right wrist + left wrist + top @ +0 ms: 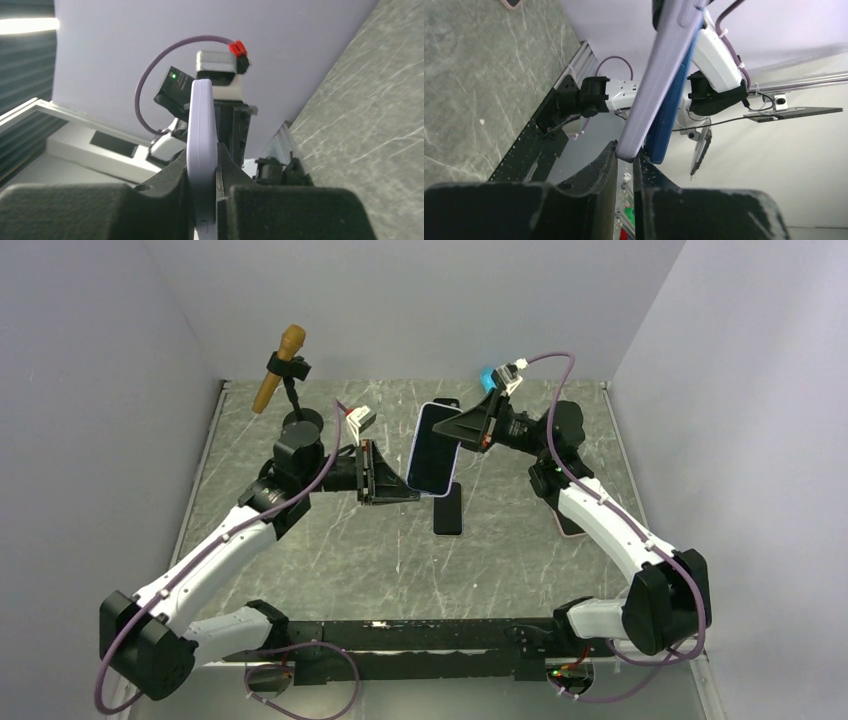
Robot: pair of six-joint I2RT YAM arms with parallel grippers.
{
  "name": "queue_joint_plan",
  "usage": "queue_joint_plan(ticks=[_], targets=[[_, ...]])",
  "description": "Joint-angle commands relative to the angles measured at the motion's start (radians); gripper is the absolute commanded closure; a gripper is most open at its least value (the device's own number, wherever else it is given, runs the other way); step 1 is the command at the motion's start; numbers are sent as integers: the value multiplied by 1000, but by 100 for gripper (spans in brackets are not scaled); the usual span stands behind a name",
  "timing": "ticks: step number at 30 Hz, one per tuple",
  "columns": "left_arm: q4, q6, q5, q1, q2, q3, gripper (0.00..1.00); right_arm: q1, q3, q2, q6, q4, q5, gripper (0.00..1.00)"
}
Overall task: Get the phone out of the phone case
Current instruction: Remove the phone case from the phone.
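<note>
The phone case [434, 448] is lavender and hangs in the air over the middle of the table, tilted, with the dark phone screen facing up. My left gripper [410, 490] pinches its lower left corner. In the left wrist view the fingertips [611, 147] are shut on the case's [659, 75] rounded corner. A blue slab, seemingly the phone [671, 115], lies just outside the right finger. My right gripper [462, 428] holds the upper right edge. In the right wrist view that gripper [202, 165] is clamped on the case's [201, 125] thin edge.
A black phone [448, 508] lies flat on the marbled table [330, 560] below the held case. A brown microphone on a black stand [280, 370] stands at the back left. A pink object [570, 528] lies partly under the right arm. Grey walls enclose three sides.
</note>
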Motion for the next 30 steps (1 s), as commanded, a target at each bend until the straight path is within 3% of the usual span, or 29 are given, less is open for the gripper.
queue_joint_plan(ticks=[1,5,6,9,12,17,20,22,26,27,30], targets=[[127,-127,-73,-3,109,-27,90,113,103,-17,-71,-23,43,100],[155,-149,-143,-3,81,-87,94,144,86,8,-25,53,66,100],[75,-107,-186,-2,74,-75,99,151,88,13,-20,58,65,100],[-406,49,-456,-3,98,53,100,159,88,38,10,51,70,100],[-650,120,-641,4,170,146,100,160,74,82,122,170,81,100],[-736,163,-771,5,231,175,100,161,39,161,382,508,117,100],[-722,149,-817,6,209,163,100,157,41,194,462,603,118,100],[-677,167,-801,6,188,159,100,153,53,202,447,582,98,100],[-628,222,-709,9,151,173,100,134,84,184,300,374,35,100],[-602,241,-657,16,139,167,95,129,92,176,254,314,19,100],[-522,285,-510,46,105,130,53,103,109,151,131,169,-19,100]])
